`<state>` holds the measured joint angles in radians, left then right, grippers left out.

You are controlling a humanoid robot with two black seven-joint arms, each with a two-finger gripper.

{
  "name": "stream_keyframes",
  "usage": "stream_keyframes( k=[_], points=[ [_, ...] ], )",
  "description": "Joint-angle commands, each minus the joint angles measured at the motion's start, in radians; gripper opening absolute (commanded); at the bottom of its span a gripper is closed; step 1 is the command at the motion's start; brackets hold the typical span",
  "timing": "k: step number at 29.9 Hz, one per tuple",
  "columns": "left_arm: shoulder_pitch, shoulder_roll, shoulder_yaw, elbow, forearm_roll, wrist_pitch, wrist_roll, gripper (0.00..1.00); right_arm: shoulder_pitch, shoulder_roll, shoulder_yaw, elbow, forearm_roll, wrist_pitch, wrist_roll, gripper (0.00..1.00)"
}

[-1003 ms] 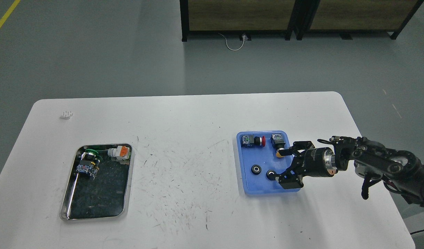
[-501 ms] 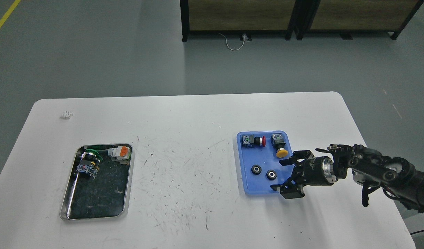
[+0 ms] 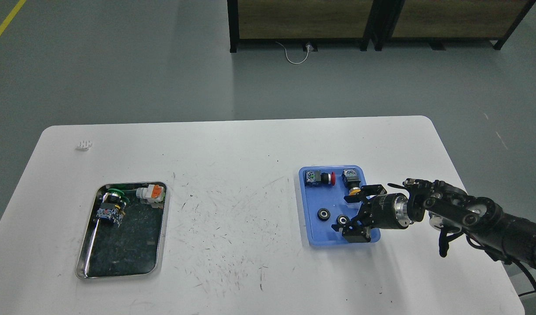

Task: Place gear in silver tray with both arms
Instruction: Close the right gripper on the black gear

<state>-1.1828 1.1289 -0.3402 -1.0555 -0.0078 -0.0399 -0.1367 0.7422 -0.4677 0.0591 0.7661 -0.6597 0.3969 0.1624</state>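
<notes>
Two small black round gears, one on the left (image 3: 323,214) and one on the right (image 3: 342,220), lie in a blue plastic tray (image 3: 312,199) right of centre. My right gripper (image 3: 342,214) is open over the tray's front right part. Its fingers stand to either side of the right-hand gear, and I cannot tell whether they touch it. The silver tray (image 3: 163,227) lies at the front left, with a green-and-black switch (image 3: 112,206) and a white-and-orange part (image 3: 151,193) in its far end. My left arm is out of view.
The blue tray also holds a red push button (image 3: 323,178) and a yellow-capped button (image 3: 352,180) along its far edge. A small white piece (image 3: 84,144) lies near the table's far left corner. The white table (image 3: 233,210) is scratched between the trays.
My right gripper stayed over the blue tray's right part and moved down, so its open fingers now stand around the right-hand gear.
</notes>
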Motion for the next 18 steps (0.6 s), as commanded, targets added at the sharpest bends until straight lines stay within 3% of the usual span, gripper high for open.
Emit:
stream_keyframes(
  k=[1,8,18],
  points=[
    [-0.001,0.002,0.000,0.000,0.000,0.000,0.002,0.99,0.002,0.001,-0.002,0.004,0.000,0.002,0.000,0.87],
    [-0.001,0.002,0.000,0.000,0.000,0.002,0.002,0.99,0.002,-0.006,-0.004,0.015,0.000,0.013,-0.001,0.79],
    [-0.001,0.002,0.000,0.000,0.000,0.002,0.003,0.99,-0.006,-0.048,-0.008,0.041,0.000,0.019,-0.004,0.78]
  ],
)
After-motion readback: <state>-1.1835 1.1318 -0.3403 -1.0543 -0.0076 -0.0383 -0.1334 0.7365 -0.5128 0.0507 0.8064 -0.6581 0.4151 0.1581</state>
